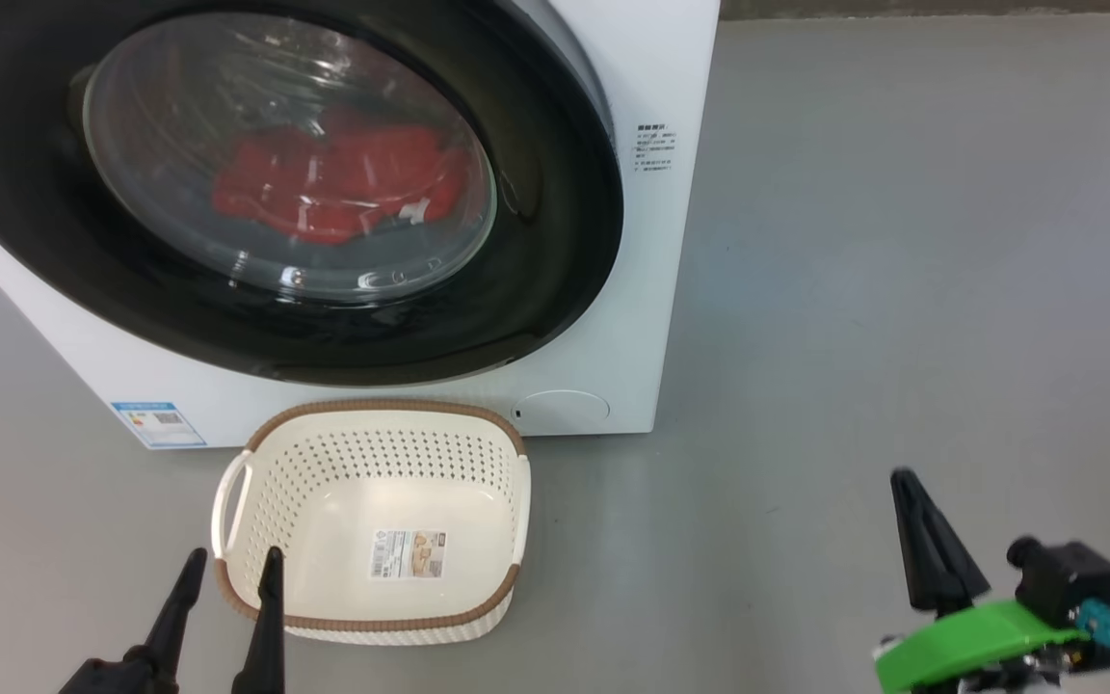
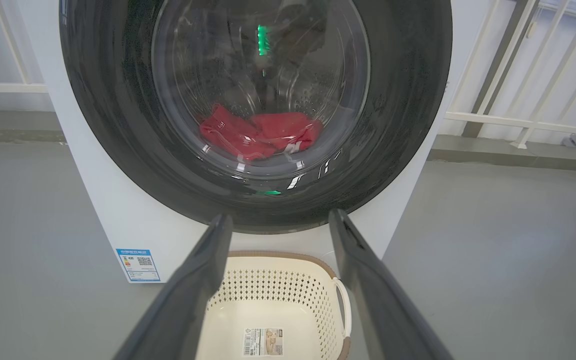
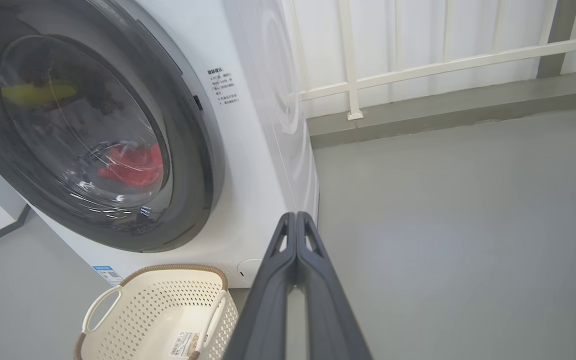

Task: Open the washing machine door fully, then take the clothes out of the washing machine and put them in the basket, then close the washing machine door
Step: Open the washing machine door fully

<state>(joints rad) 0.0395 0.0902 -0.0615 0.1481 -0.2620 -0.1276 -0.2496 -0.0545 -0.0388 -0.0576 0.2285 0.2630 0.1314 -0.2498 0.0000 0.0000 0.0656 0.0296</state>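
The washing machine (image 1: 613, 366) is a big white front-loader standing on the grey floor (image 1: 902, 289). I judge it heavy and fixed in place, so it should not shift under a pull.

The washing machine door (image 1: 555, 193) is shut flush against the cabinet. Its wide black rim is glossy and rigid, and probably slippery. The clear bowl at its centre is no place to grip. A small dark notch (image 3: 197, 102) sits at the rim's right edge. I take this for the latch side and would hook there, then swing the door out on its far-side hinge.

The basket (image 1: 382, 410) stands on the floor just in front of the machine, below the door, with only a paper label inside. It is light perforated plastic and would slide if bumped.

The clothes (image 1: 333, 183) lie low in the drum behind the glass. They are red, soft and limp, and light by my estimate. I would pinch a raised fold, expecting the fabric to trail and snag on the door seal.

The left jaws are spread wide over the basket's near-left corner and hold nothing. The right jaws are pressed fully together, empty, well off to the machine's right.
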